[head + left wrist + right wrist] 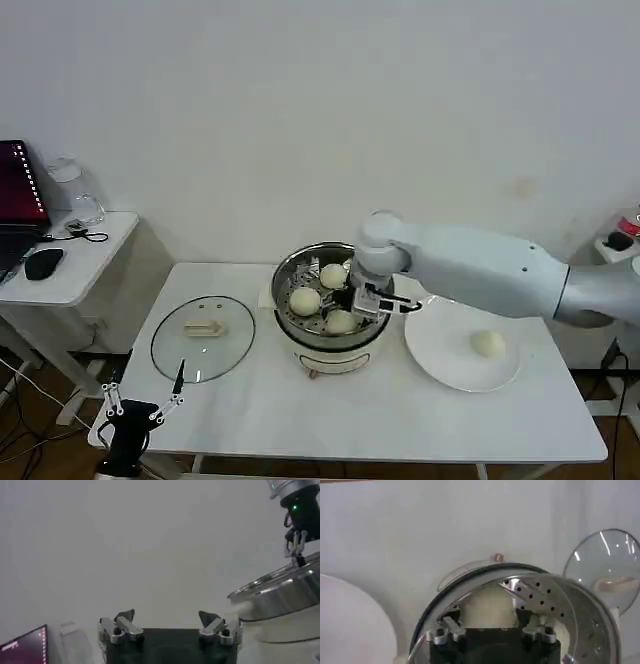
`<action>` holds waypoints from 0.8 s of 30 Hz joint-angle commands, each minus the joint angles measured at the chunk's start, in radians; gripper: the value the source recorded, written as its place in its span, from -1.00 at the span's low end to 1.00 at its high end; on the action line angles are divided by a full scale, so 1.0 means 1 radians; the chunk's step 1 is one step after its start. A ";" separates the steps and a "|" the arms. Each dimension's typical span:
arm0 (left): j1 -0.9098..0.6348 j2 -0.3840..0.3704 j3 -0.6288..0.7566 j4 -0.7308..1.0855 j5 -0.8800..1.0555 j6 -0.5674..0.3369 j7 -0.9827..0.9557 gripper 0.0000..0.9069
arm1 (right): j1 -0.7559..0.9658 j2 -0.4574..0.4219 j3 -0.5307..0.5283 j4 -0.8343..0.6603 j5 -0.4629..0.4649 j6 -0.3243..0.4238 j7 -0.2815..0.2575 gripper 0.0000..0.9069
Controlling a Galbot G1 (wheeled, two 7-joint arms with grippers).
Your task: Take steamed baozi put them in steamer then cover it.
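The steel steamer [330, 335] stands mid-table with three steamed baozi [305, 300] on its perforated tray [540, 595]. My right gripper [372, 298] hangs over the steamer's right side. It is open, and one baozi [490, 605] lies on the tray between its spread fingers. A further baozi [488, 344] rests on the white plate [440, 350] to the right. The glass cover [203, 335] with its cream handle lies flat on the table left of the steamer. My left gripper [140, 405] is parked open at the table's front left corner, holding nothing.
A white side table [70, 265] at the far left carries a laptop [15, 200], a mouse [43, 262] and a glass jar [75, 190]. The white wall runs close behind the steamer. Bare tabletop lies in front of steamer and plate.
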 commanded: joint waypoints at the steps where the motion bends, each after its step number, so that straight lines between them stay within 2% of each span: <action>1: -0.002 0.002 0.007 -0.001 0.001 0.000 0.001 1.00 | 0.011 0.005 0.056 -0.050 -0.004 0.007 0.007 1.00; 7: -0.005 0.006 0.012 -0.001 0.001 0.000 0.001 1.00 | 0.057 -0.003 0.127 -0.144 0.046 0.007 0.006 1.00; 10: -0.008 0.007 0.016 -0.001 0.001 0.000 0.001 1.00 | 0.093 -0.038 0.116 -0.185 0.139 -0.017 -0.008 1.00; 12: -0.011 0.008 0.018 -0.001 0.001 0.000 0.002 1.00 | 0.119 -0.067 0.084 -0.205 0.230 -0.055 -0.014 1.00; 14: -0.013 0.011 0.022 -0.003 0.001 0.001 0.002 1.00 | 0.155 -0.127 0.034 -0.219 0.389 -0.147 -0.027 1.00; 16: -0.014 0.012 0.023 -0.004 0.001 0.001 0.003 1.00 | 0.172 -0.164 -0.004 -0.228 0.463 -0.205 -0.031 1.00; 17: -0.016 0.014 0.024 -0.005 0.000 0.001 0.004 1.00 | 0.180 -0.193 -0.030 -0.236 0.543 -0.241 -0.036 1.00; 20: -0.018 0.018 0.028 -0.008 0.000 0.002 0.004 1.00 | 0.188 -0.261 -0.077 -0.259 0.660 -0.296 -0.044 1.00; 24: -0.022 0.019 0.034 -0.012 0.001 0.004 0.005 1.00 | 0.159 -0.332 -0.075 -0.305 0.664 -0.327 -0.071 1.00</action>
